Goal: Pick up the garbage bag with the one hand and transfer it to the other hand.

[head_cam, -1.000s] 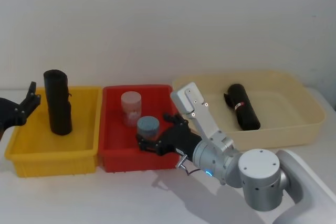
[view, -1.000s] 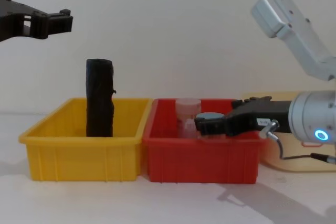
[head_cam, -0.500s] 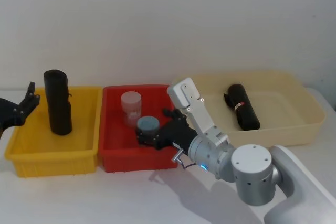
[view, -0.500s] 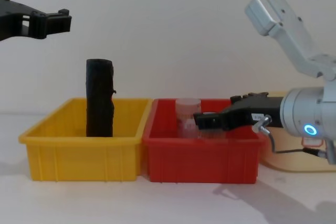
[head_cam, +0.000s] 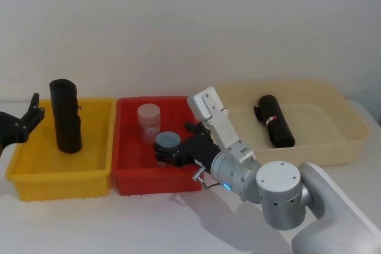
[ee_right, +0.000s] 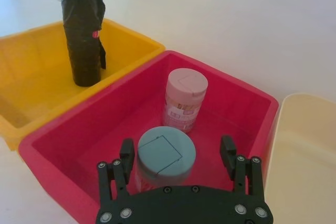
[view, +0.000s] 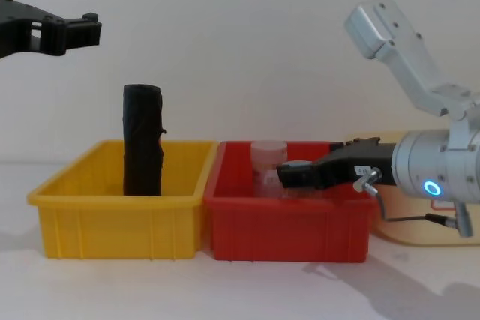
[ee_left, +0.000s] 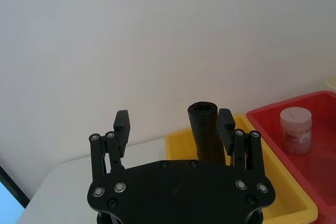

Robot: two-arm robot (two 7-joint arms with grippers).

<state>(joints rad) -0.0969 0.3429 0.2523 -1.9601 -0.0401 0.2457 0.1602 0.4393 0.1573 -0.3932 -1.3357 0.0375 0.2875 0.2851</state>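
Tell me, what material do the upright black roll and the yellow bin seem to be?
The upright black roll looks like thin plastic film, dull and wrinkled. The yellow bin looks like hard moulded plastic, smooth with a slight shine and a stiff rim.

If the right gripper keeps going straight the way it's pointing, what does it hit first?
Most likely the blue-lidded jar in the red bin. The right gripper is open, its fingers on either side of the jar's lid. Depth is hard to judge.
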